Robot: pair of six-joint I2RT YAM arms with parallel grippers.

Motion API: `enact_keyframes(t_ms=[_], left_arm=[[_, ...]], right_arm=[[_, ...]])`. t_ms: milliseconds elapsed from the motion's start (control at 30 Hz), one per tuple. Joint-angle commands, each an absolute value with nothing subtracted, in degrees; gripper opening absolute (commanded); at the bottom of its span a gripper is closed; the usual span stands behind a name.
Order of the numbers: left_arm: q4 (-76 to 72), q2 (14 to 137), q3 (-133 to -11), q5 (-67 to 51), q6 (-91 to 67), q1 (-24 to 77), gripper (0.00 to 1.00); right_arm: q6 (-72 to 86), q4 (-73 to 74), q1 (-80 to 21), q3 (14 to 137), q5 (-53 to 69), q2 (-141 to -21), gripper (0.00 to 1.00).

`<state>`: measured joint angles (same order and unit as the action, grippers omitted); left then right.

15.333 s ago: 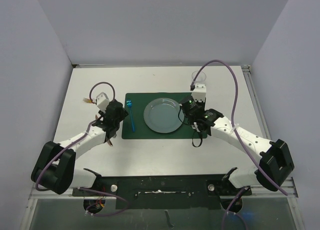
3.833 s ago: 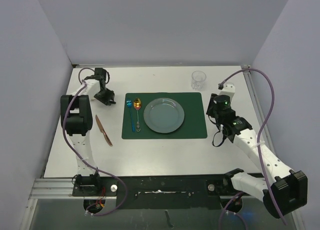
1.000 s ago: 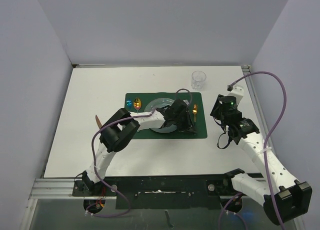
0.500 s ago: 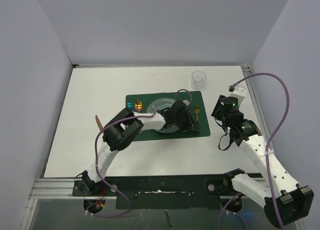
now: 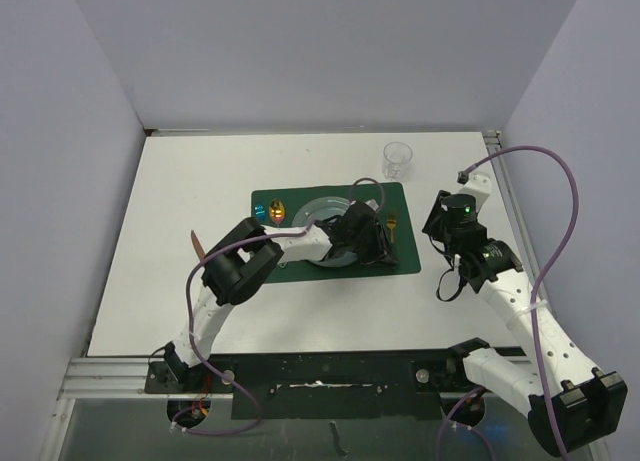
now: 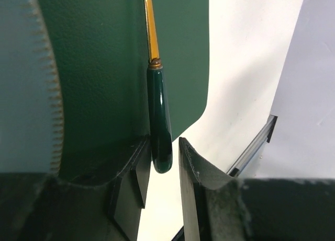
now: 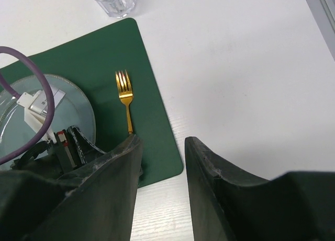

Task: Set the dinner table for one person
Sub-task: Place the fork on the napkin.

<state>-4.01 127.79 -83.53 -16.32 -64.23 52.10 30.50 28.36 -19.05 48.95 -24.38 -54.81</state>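
Dinner table (image 5: 300, 301) is the big white top under everything, running from your arm bases at 6 o'clock to the back wall at 12. Your right gripper (image 7: 162, 147) hangs over bare white at 3 o'clock of the placemat (image 7: 149, 118), jaws parted, nothing between them. Your left gripper (image 6: 162, 162) reaches across the plate (image 7: 78, 110) and sits low at the mat's near right corner. Its jaws are apart around the fork (image 7: 125, 94) handle: against one finger, gap at the other, not clamped. The fork lies flat on the mat at 3 o'clock of the plate, tines toward 12. Gold spoon (image 5: 277, 213) and blue spoon (image 5: 259, 210) bowls show at 9 o'clock of the plate. Glass (image 5: 397, 159) stands upright on the table, off the mat at 1 o'clock.
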Motion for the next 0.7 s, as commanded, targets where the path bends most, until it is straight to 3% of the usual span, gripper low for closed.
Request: enact_keyframes(t_ms=[0,333,667], left_arm=[[1.6,122.5,-83.2,-13.0,-60.3,52.1,0.29],[3.1,117.9,-83.7,-14.9,-57.6,52.1,0.36],[2.1,126.4,-89.8,-26.5,-56.0,52.9,0.37]], right_arm=[[30.6,25.6,-18.6,50.7,-23.7,-55.4,0.39],[31.0,23.8,-18.6,50.3,-20.4,-58.1,0.39],[30.9,24.5,-18.7,51.2,-19.5,-59.1,0.38]])
